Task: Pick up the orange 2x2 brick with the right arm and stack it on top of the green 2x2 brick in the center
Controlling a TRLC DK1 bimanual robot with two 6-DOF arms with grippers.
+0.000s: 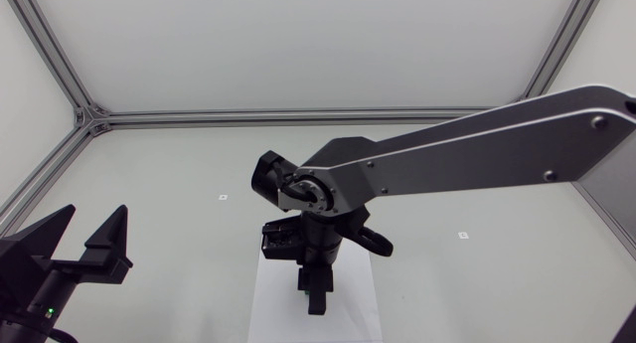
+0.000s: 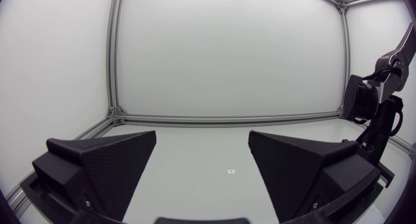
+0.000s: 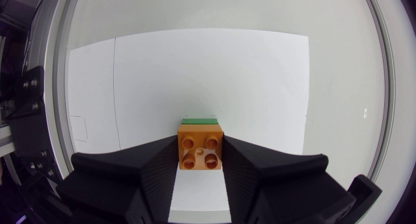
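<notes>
Landmark: a white sheet (image 1: 360,305) lies flat on the pale grey table (image 1: 169,199), and every place below is given from it.
Right arm (image 1: 477,149): its long silver-grey link comes in from the right side and crosses the table to a black wrist joint above the sheet. The last link is turned straight down.
Right gripper (image 3: 200,146): it hangs over the sheet with its fingers pointing down at the paper. It is clamped on the orange brick, with one wedge finger pressed against each of two opposite sides.
Orange 2x2 brick (image 3: 200,152): it sits between the right fingers over the middle of the sheet, its four studs facing up toward the wrist camera. In the head view the gripper hides it.
Green 2x2 brick (image 3: 198,121): it is over the sheet, directly beneath the orange brick. Only a thin strip of its edge shows past the orange brick's far side. Whether the two bricks are pressed together cannot be told.
Left gripper (image 1: 95,222): it is off the sheet, well apart from it on the left. Its two fingers point upward and are spread wide apart.
Markers: one small white square (image 1: 223,197) lies on the table beyond the sheet's far left corner. Another (image 1: 463,235) lies to the right of the sheet.
</notes>
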